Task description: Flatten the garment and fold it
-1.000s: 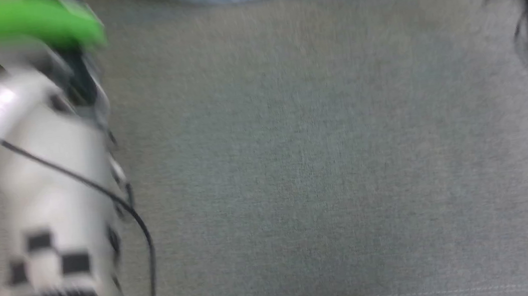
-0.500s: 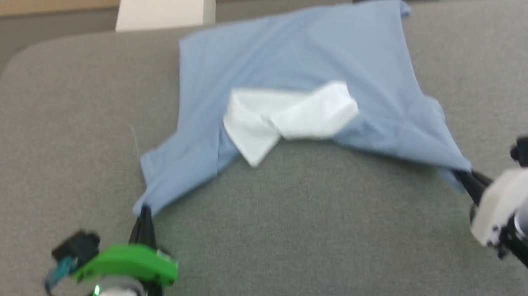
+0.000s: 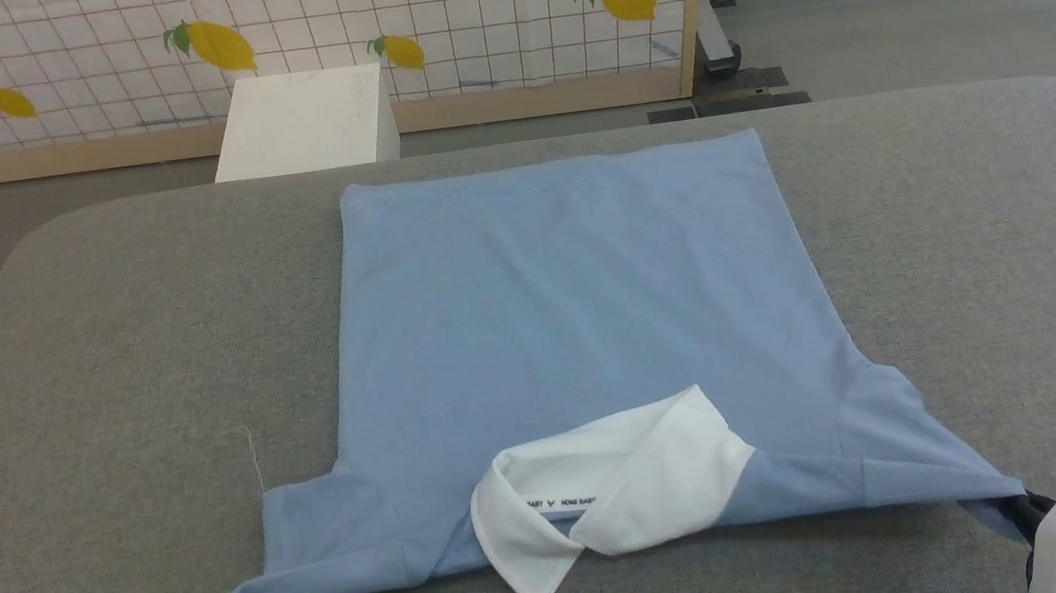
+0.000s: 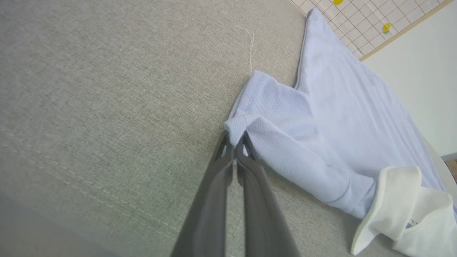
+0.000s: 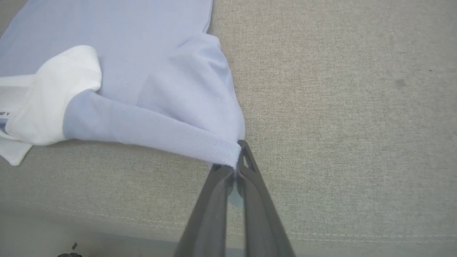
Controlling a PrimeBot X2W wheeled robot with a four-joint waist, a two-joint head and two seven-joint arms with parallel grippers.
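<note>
Grey woven-fabric worktop (image 3: 90, 340) with rounded corners; lemon-printed grid screen (image 3: 453, 13) and white box (image 3: 305, 122) behind it, at the upper left of the head view.

- Left gripper (image 4: 235, 141): jaws clenched on the hem corner of the left sleeve (image 4: 271, 107); lower left of the head view.
- Right gripper (image 5: 240, 153): jaws clenched on the tip of the right sleeve (image 5: 207, 82), a little cloth pinched through between the fingers; lower right of the head view.
- Light blue short-sleeved knit polo shirt (image 3: 569, 301): lies spread on the worktop at centre frame, body smooth, bottom hem toward the top of the frame, both sleeves drawn out to taut points.
- White collar (image 3: 613, 493): lower centre, rumpled, one wing turned over.

Handling, as judged: light, limp, no stiffness of its own, and it drapes and creases readily. The textured worktop probably drags at it. The collar is somewhat firmer. Best held by pinching edges, meaning sleeve hems or shoulder corners as now, with hem corners suiting the fold.
</note>
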